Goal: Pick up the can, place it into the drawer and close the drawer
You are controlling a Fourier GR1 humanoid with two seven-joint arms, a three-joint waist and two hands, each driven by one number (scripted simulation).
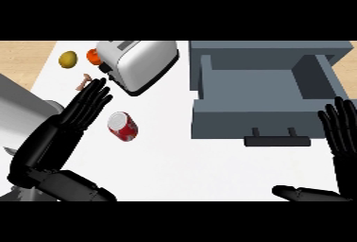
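I see the can (123,126) standing upright on the white counter (195,165), left of centre in the frame. It is red with a silvery top end facing up; there is a pale marking on the red side, but I cannot read any brand or writing on it.

My left hand (85,109) sits just left of the can, fingers straight and spread, pointing toward the upper right. It does not hold the can, and I cannot tell whether it touches it. My right hand (342,130) shows at the right edge of the frame, fingers straight and apart, pointing up, thumb low near the bottom edge, holding nothing.

The grey drawer (261,101) is pulled open at the right of centre, its dark handle (277,140) on the front face toward the bottom of the frame. Nothing lies inside that I can see.

In the upper left stand a silver toaster (140,64) with no readable label, a yellowish fruit (67,59), an orange item (93,56) partly behind the toaster, and a small pinkish thing (84,82) I cannot identify.
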